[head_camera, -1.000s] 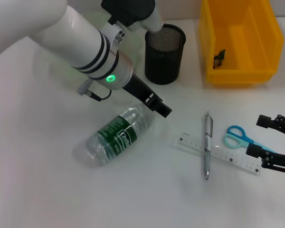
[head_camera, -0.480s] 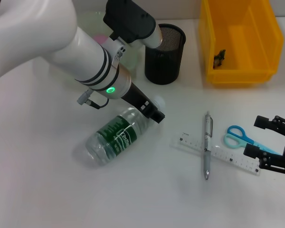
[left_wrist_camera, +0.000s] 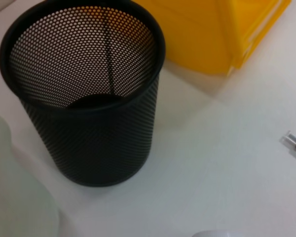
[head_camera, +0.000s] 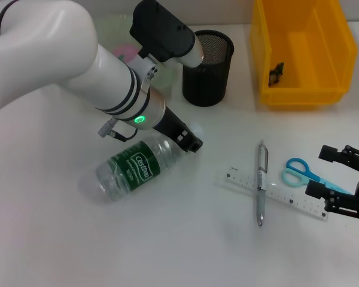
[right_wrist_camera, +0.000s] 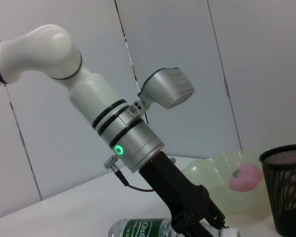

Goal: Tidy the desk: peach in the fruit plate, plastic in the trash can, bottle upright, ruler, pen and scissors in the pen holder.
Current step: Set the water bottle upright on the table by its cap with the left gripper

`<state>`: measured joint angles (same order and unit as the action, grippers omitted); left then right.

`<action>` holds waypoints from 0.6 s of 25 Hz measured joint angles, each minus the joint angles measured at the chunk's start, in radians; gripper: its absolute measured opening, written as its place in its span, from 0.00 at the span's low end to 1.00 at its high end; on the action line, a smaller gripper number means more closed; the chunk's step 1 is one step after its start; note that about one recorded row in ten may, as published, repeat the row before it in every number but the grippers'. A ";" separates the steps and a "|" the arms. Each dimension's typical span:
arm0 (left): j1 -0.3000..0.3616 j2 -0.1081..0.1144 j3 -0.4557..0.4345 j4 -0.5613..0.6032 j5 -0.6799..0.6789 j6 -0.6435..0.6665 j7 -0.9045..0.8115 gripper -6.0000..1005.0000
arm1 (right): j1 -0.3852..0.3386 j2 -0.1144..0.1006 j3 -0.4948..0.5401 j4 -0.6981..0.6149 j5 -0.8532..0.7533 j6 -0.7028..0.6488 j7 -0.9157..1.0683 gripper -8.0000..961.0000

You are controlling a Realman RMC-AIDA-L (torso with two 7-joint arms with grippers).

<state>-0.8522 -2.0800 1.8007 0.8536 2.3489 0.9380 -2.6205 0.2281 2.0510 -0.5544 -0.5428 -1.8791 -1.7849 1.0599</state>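
A clear bottle (head_camera: 134, 170) with a green label lies on its side left of centre; it also shows in the right wrist view (right_wrist_camera: 143, 229). My left gripper (head_camera: 189, 143) is closing on its neck, just below the white cap (head_camera: 197, 128). A clear ruler (head_camera: 278, 192) lies at the right with a pen (head_camera: 261, 182) across it and blue scissors (head_camera: 302, 173) just behind it. My right gripper (head_camera: 323, 172) is open, above the scissors' blades. The black mesh pen holder (head_camera: 207, 69) stands at the back. The peach (right_wrist_camera: 245, 177) sits in the pale green plate (right_wrist_camera: 212, 173).
A yellow bin (head_camera: 302, 51) at the back right holds a small dark scrap (head_camera: 277, 73). My left arm covers most of the plate (head_camera: 116, 30) in the head view. In the left wrist view the pen holder (left_wrist_camera: 89, 94) looks hollow, with the bin (left_wrist_camera: 212, 29) behind it.
My left gripper has come down onto the bottle's neck. The bottle's body has swung left and lies flatter. The right gripper has barely moved.
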 joint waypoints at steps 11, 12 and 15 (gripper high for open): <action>0.187 0.005 -0.035 0.313 -0.037 0.028 0.056 0.45 | 0.009 0.000 0.001 0.017 0.000 0.007 0.000 0.88; 0.187 0.005 -0.035 0.313 -0.037 0.028 0.056 0.45 | 0.009 0.000 0.001 0.017 0.000 0.007 0.000 0.88; 0.247 0.007 -0.099 0.361 -0.148 0.029 0.158 0.45 | 0.011 0.000 0.002 0.017 0.000 0.007 0.000 0.88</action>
<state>-0.6053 -2.0730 1.7021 1.2149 2.2010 0.9666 -2.4624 0.2394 2.0510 -0.5526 -0.5259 -1.8790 -1.7777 1.0599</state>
